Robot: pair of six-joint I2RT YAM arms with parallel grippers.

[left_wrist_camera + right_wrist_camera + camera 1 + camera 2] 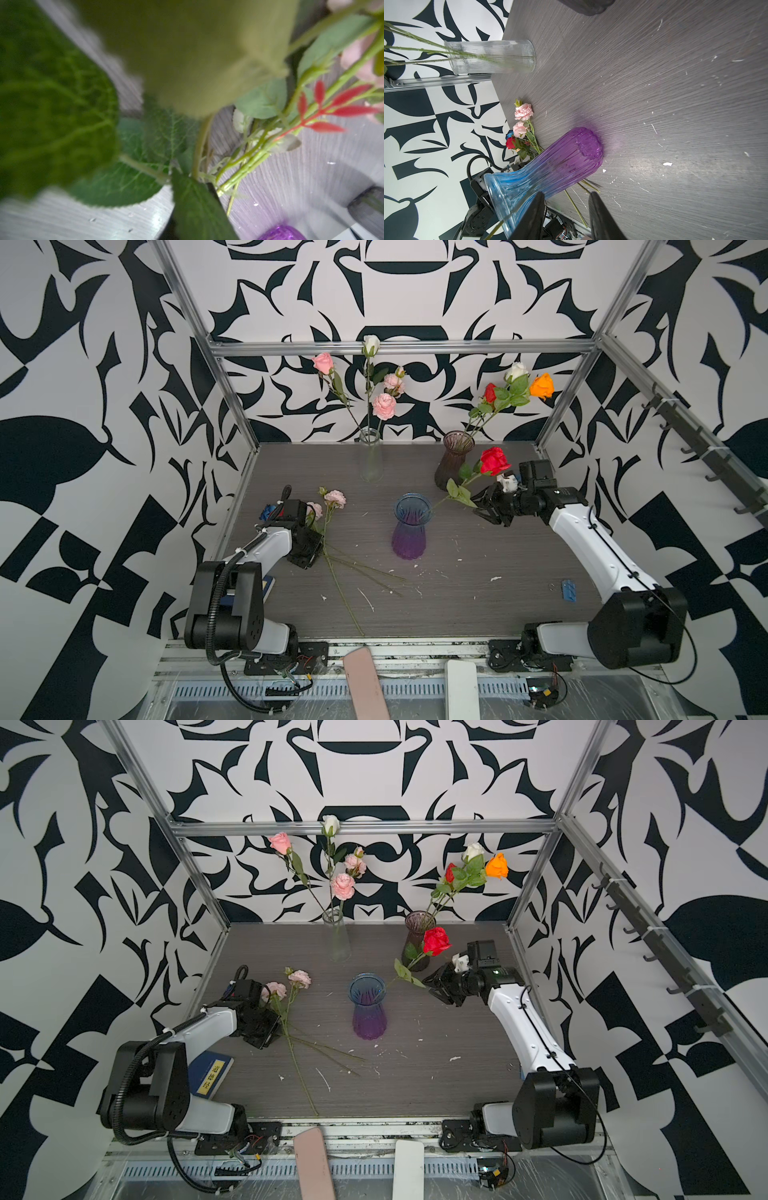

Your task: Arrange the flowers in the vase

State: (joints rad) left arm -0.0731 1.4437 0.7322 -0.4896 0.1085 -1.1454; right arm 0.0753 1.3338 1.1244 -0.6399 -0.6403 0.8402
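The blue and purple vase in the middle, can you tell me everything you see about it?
The blue and purple vase looks like see-through ribbed glass, blue at its wide flared mouth and fading to purple at its scalloped foot. It stands upright near the middle of the dark wood-grain table. The green stem of a red rose leans over its rim into the mouth; nothing else touches it.

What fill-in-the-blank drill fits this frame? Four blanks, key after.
The clear vase holds blooms in pink and ___ only.
The red rose beside the right end effector has its stem in the centre vase, blue above and ___ below.
That end effector's jaws stand ___.
Vases standing on the table: ___.
Missing words: white; purple; open; three.
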